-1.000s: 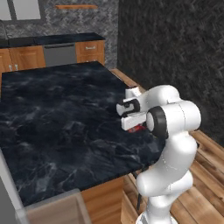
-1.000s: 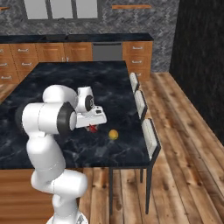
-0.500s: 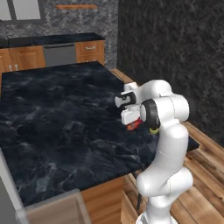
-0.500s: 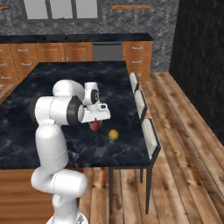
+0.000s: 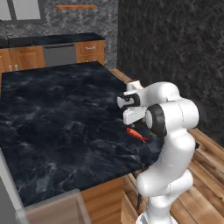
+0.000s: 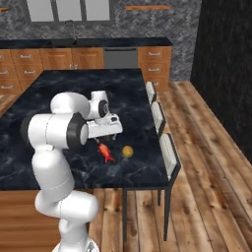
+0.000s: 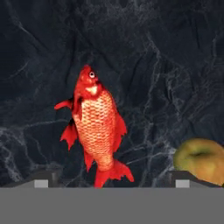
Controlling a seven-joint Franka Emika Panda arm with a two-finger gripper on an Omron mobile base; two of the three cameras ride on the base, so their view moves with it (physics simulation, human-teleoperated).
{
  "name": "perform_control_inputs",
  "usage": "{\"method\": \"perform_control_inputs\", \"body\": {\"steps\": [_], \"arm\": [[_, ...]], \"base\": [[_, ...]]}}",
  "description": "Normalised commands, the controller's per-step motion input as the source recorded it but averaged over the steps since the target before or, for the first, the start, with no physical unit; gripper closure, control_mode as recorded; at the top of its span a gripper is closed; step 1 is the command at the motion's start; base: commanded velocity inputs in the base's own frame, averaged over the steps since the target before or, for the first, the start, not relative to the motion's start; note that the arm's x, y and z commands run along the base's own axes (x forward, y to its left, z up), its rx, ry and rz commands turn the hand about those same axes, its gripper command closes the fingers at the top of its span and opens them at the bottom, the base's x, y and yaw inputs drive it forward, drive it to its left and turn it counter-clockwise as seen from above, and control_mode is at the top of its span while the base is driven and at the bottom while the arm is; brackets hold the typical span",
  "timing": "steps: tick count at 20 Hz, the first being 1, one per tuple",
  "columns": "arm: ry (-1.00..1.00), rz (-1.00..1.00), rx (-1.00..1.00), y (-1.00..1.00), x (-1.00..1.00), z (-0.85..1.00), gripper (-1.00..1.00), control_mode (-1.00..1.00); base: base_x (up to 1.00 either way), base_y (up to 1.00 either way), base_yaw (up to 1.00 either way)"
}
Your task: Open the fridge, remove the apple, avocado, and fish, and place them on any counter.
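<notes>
The red-orange fish (image 7: pixel 96 127) lies flat on the black marble counter (image 5: pixel 57 113), free of the fingers. My gripper (image 7: pixel 111 183) hangs just above it, open, one dark tip on each side of its tail. From the sides the gripper (image 6: pixel 110 138) is a short way over the fish (image 6: pixel 105 151), near the counter's (image 6: pixel 138 98) front right corner. The fish (image 5: pixel 137 134) also shows under the gripper (image 5: pixel 134 124). The yellow apple (image 6: pixel 127 151) rests on the counter right beside the fish, and its edge (image 7: pixel 199 159) shows at the lower right. The avocado is out of view.
Three chairs (image 6: pixel 167 152) line the counter's right side. Wood cabinets and a dishwasher (image 6: pixel 120 58) stand along the back wall. A grey slab (image 5: pixel 6 188) rises at the lower left edge; I cannot tell whether it is the fridge.
The jaws have opened wide and let go of the fish, which now lies on the counter. The arm has straightened up a little over that spot.
</notes>
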Motion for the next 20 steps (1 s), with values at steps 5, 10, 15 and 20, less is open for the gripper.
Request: {"method": "perform_control_inputs", "body": {"steps": [5, 10, 15, 20], "arm": [[-0.3, 0.13, 0.01, -0.27, -0.75, 1.0, -1.0, -1.0], [-0.39, 0.15, 0.02, -0.19, -0.78, 1.0, -1.0, -1.0], [-0.37, 0.11, 0.15, -0.08, -0.64, 1.0, -1.0, -1.0], [-0.26, -0.01, 0.28, -0.07, -0.43, 0.84, -1.0, -1.0]], "base": [[0.0, 0.0, 0.0], [0.0, 0.0, 0.0], [0.0, 0.0, 0.0], [0.0, 0.0, 0.0]]}}
